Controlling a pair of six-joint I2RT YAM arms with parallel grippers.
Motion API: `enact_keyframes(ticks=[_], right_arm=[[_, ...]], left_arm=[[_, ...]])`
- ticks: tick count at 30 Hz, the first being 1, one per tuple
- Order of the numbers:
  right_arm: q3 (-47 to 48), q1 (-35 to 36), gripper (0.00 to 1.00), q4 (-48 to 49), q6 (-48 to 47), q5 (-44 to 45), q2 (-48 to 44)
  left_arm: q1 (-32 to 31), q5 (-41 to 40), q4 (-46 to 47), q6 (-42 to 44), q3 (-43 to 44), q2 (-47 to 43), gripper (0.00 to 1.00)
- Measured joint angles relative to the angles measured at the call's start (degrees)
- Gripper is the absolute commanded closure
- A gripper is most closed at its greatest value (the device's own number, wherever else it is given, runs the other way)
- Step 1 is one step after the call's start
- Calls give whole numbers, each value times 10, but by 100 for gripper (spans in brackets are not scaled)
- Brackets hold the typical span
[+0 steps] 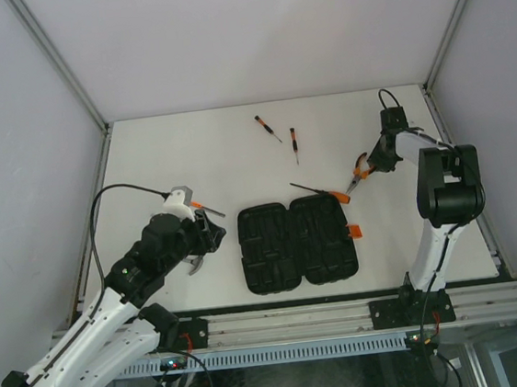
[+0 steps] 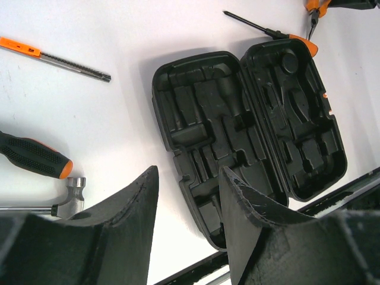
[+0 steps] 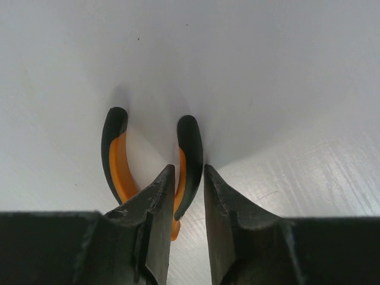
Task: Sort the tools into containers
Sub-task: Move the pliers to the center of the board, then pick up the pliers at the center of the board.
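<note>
The black tool case (image 1: 296, 243) lies open and flat near the table's front; its moulded slots look empty in the left wrist view (image 2: 249, 124). My left gripper (image 1: 210, 240) is open and empty, hovering just left of the case (image 2: 184, 178). My right gripper (image 1: 380, 162) is closed narrowly on one handle of the orange-and-black pliers (image 1: 360, 172), which lie on the table (image 3: 190, 148). A long screwdriver (image 1: 318, 190) lies just behind the case. Two small screwdrivers (image 1: 267, 129) (image 1: 294, 143) lie farther back. A metal-headed hammer (image 2: 74, 189) lies under my left arm.
An orange-handled blade tool (image 2: 53, 56) and a black grip with an orange end (image 2: 35, 157) lie left of the case. The case's orange latch (image 1: 356, 231) sticks out on its right side. Grey walls enclose the white table (image 1: 190, 154).
</note>
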Motion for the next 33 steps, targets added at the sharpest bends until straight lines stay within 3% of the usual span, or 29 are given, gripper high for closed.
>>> enact_keyframes(ticks=[11, 28, 33], right_arm=[[10, -1, 68, -36, -14, -10, 0], [7, 0, 99, -48, -19, 20, -15], [-27, -4, 100, -42, -24, 28, -73]], left_arm=[[0, 0, 0, 0, 0, 4, 50], [1, 0, -2, 0, 0, -4, 50], [1, 0, -2, 0, 0, -5, 50]])
